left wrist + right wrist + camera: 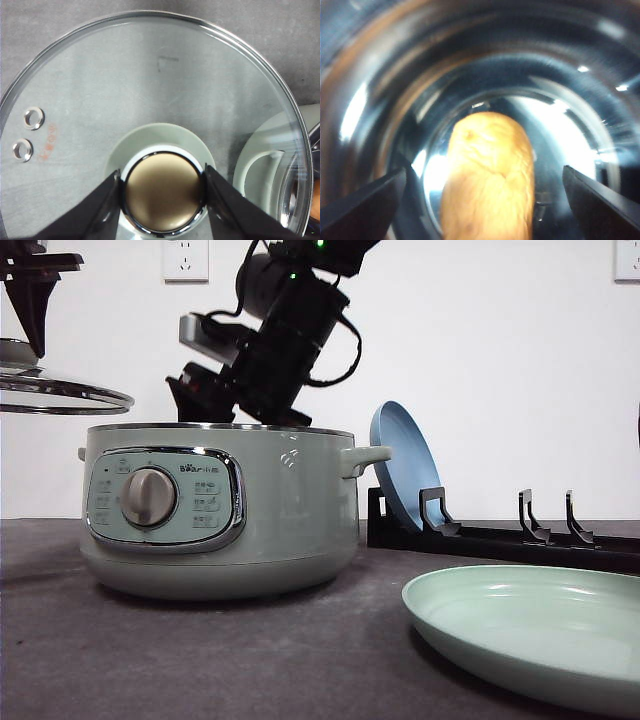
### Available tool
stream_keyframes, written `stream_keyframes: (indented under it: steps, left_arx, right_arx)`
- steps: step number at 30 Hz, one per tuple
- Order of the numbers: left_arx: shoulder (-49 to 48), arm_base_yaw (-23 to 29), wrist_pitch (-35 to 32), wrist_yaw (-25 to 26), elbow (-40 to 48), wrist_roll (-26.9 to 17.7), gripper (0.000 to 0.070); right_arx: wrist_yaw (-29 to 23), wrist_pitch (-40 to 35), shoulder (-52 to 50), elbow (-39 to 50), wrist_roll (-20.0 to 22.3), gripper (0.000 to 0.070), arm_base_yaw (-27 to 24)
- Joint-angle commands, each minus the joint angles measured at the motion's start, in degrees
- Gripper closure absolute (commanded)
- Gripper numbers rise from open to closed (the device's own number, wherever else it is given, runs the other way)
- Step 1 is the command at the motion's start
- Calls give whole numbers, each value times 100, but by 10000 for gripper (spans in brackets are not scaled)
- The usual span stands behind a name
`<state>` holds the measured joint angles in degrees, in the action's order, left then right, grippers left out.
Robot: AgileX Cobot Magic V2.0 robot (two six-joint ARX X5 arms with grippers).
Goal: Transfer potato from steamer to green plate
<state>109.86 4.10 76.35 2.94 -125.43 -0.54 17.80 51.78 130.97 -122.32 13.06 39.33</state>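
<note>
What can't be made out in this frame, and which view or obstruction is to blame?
- Front view: the potato is hidden by the steamer wall, as are the right tool's tips.
- Right wrist view: blurred, so whether the open fingers touch the potato or the pot floor cannot be told.
- Front view: the glass lid and green plate are cut off by the edges.
- Left wrist view: the left tool, shut on the lid knob, is cropped by the edge.

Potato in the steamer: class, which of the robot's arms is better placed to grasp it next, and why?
The right arm. Its pincer is open inside the steamer, fingers either side of the potato. The left pincer is shut on the lid, held off to the side.
</note>
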Motion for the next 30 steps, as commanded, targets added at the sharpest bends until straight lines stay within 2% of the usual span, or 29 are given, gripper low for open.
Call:
stream_keyframes:
  steps: [1, 2, 4, 8, 10, 16, 23, 30]
  left_arx:
    - [-98, 7, -160, 24, -251, 13, 699]
    - [-98, 7, -161, 24, -251, 13, 699]
    - [-98, 7, -161, 24, -251, 13, 699]
    - [-98, 7, -167, 24, -251, 13, 699]
    - [-98, 7, -179, 24, -251, 13, 699]
    - [-98, 7, -178, 24, -251, 13, 699]
    - [-98, 7, -175, 24, -251, 13, 699]
    - [-98, 12, -173, 24, -251, 12, 699]
  right_arx:
    - [-7, -41, 242, -153, 52, 89, 56]
    - [-8, -35, 254, -153, 51, 97, 55]
    - [-26, -49, 300, -151, 56, 162, 57]
    - [-28, -41, 332, -151, 52, 365, 47]
    - [-28, -53, 333, -151, 47, 435, 44]
    - [-26, 130, 282, -410, -59, 448, 14]
    - [-24, 1209, 181, -1615, -144, 448, -94]
    - [-163, 2205, -715, -1715, -208, 447, -283]
